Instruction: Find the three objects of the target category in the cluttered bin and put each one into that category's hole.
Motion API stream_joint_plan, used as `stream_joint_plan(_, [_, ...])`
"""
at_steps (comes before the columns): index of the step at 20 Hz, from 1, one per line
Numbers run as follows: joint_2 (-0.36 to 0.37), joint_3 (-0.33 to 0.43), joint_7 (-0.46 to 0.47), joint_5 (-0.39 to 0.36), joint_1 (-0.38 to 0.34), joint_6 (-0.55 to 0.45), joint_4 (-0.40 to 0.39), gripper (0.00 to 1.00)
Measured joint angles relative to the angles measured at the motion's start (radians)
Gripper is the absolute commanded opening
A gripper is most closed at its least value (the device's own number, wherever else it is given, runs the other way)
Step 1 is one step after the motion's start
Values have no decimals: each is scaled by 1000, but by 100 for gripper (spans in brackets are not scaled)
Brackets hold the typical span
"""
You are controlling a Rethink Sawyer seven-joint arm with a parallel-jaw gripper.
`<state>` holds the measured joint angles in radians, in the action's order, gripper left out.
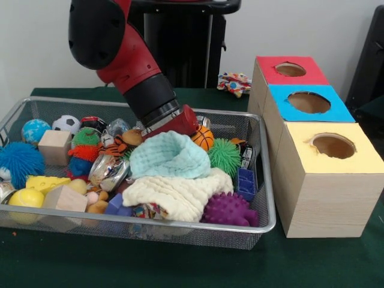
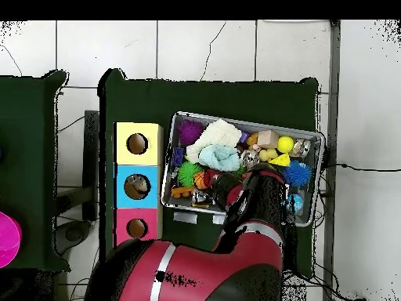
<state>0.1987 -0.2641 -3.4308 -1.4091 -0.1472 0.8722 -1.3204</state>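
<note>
The wire mesh bin (image 1: 268, 180) is full of toys and cloths; it also shows in the overhead view (image 2: 312, 135). My arm reaches down into its back middle. My gripper (image 1: 179, 127) is sunk behind a mint cloth (image 1: 169, 156), so its state is hidden; in the overhead view the arm covers it. A small clear bluish bottle (image 1: 118, 126) lies at the back of the bin, left of the arm. The blue-topped box's hole (image 1: 308, 102) stands right of the bin; from overhead (image 2: 138, 186) something pale shows inside it.
The red-topped box (image 1: 290, 69) and yellow-topped box (image 1: 333, 146) flank the blue one. A cream cloth (image 1: 177, 195), purple spiky ball (image 1: 229, 210), green spiky ball (image 1: 225, 156), shiny can (image 1: 109, 171) and wooden blocks (image 1: 55, 146) crowd the bin. A colourful toy (image 1: 234, 83) lies behind it.
</note>
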Motion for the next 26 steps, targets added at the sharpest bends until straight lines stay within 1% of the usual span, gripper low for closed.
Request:
stream_joint_plan(5, [-6,0,0,91,-8,0,-4,0])
stream_joint_plan(8, [-10,-3,16,188,-5,0,-12,0])
stream_joint_plan(9, [-16,-9,29,238,1,0,-17,0])
stream_joint_plan(10, [-28,-21,48,306,13,-1,-23,0])
stream_joint_plan(11, [-50,-47,85,406,42,-4,-32,0])
stream_joint_plan(13, [-65,-70,113,463,66,-10,-37,0])
stream_joint_plan(14, [-79,-97,142,517,95,-20,-39,0])
stream_joint_plan(15, [-85,-110,158,538,109,-27,-39,0])
stream_joint_plan(17, [-94,-141,183,559,135,-44,-35,0])
stream_joint_plan(20, [-99,-182,195,543,162,-82,-20,0])
stream_joint_plan(23, [-101,-198,195,522,172,-115,-8,0])
stream_joint_plan(26, [-102,-205,195,520,179,-136,-3,0])
